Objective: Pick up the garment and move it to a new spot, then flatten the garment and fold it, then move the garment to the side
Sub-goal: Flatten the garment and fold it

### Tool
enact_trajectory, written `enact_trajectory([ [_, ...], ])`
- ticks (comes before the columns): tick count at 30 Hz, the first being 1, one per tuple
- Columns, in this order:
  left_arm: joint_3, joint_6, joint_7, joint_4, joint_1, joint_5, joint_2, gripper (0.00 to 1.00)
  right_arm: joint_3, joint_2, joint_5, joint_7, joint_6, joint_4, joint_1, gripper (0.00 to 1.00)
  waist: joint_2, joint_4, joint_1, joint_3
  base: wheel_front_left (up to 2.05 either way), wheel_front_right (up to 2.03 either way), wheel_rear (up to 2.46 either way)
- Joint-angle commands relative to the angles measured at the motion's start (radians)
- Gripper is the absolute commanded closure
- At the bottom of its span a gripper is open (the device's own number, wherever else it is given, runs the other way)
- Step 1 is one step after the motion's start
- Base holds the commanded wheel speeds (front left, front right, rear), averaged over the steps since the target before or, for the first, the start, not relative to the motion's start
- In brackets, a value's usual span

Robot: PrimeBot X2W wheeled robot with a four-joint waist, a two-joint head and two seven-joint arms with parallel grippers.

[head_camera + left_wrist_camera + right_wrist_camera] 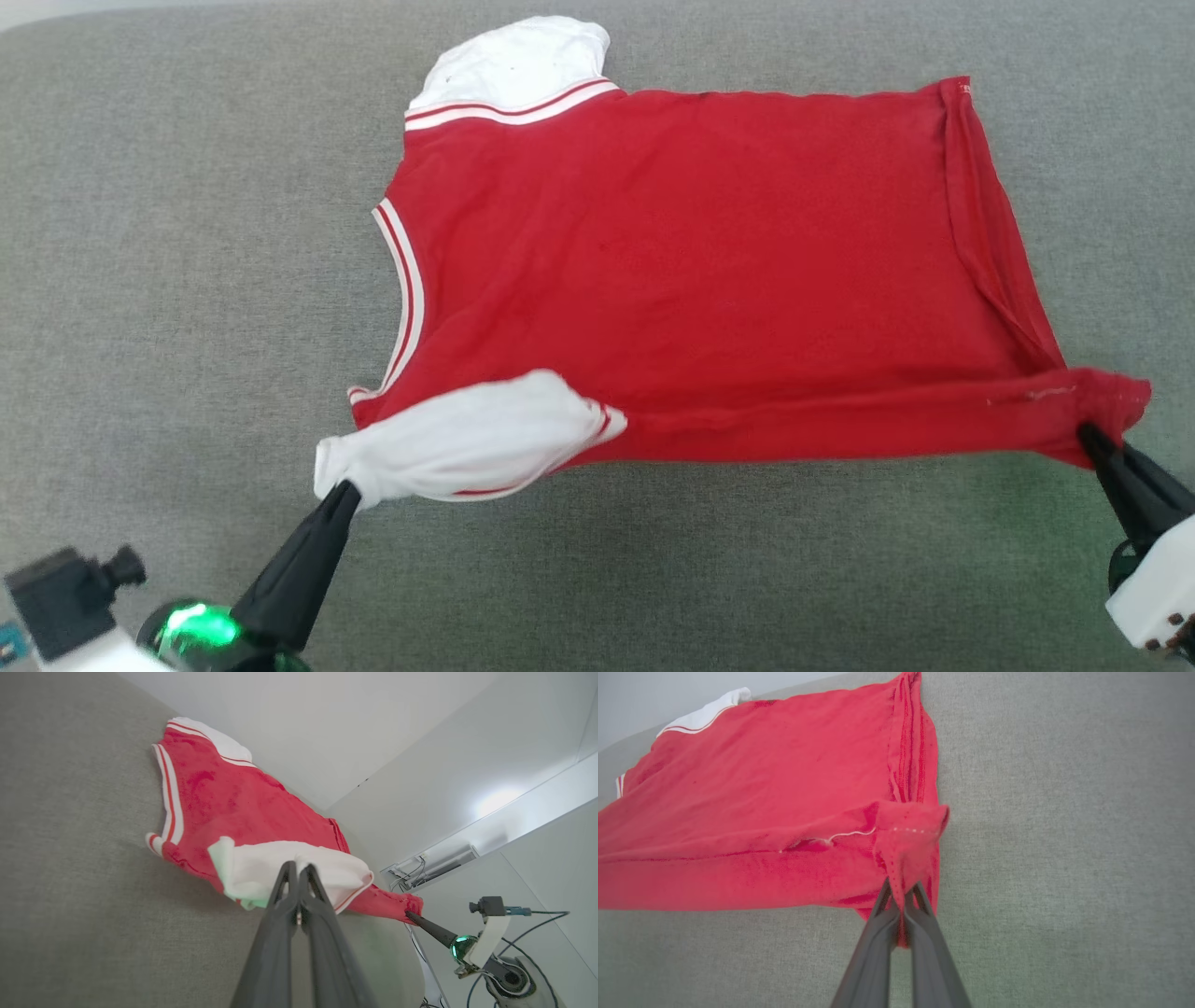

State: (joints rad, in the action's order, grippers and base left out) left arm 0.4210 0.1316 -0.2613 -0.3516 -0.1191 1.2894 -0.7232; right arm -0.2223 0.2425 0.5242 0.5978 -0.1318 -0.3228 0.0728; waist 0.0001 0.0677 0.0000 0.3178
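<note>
Left end effector (344, 493) and right end effector (1089, 435) pinch the garment (700, 261).

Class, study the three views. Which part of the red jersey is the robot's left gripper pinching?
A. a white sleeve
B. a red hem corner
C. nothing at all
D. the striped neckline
A: the left gripper has its jaws shut on the near white sleeve of the garment, while the right gripper pinches the red hem corner.
</note>
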Motion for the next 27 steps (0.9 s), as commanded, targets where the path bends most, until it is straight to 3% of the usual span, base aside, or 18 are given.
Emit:
enact_trajectory([
  [1, 0.015, -0.002, -0.005, -0.008, 0.052, -0.011, -0.012, 1.00, -0.006, -0.010, -0.010, 0.011, 0.002, -0.019, -0.019, 1.00, -0.0001, -0.001, 0.0000, 0.003, 0.00, 0.00, 0.00],
  [8, 0.121, -0.002, 0.038, 0.078, 0.329, 0.047, -0.044, 1.00, 0.030, -0.030, -0.027, 0.022, 0.002, 0.085, -0.202, 1.00, -0.0001, -0.024, 0.0000, 0.042, 0.00, 0.00, 0.00],
  [14, 0.174, -0.002, 0.085, 0.209, 0.545, 0.143, -0.024, 1.00, 0.060, -0.015, -0.074, -0.028, 0.002, 0.242, -0.346, 1.00, -0.0001, -0.038, 0.0000, 0.101, 0.00, 0.00, 0.00],
  [26, 0.282, -0.002, 0.068, 0.461, 0.725, 0.168, 0.008, 1.00, 0.156, -0.021, -0.082, -0.135, 0.001, 0.455, -0.471, 1.00, -0.0001, -0.052, 0.0000, 0.163, 0.00, 0.00, 0.00],
  [27, 0.294, -0.002, 0.065, 0.473, 0.731, 0.163, 0.007, 0.95, 0.164, -0.020, -0.080, -0.139, 0.001, 0.466, -0.472, 1.00, -0.0001, -0.052, 0.0000, 0.159, 0.00, 0.00, 0.00],
])
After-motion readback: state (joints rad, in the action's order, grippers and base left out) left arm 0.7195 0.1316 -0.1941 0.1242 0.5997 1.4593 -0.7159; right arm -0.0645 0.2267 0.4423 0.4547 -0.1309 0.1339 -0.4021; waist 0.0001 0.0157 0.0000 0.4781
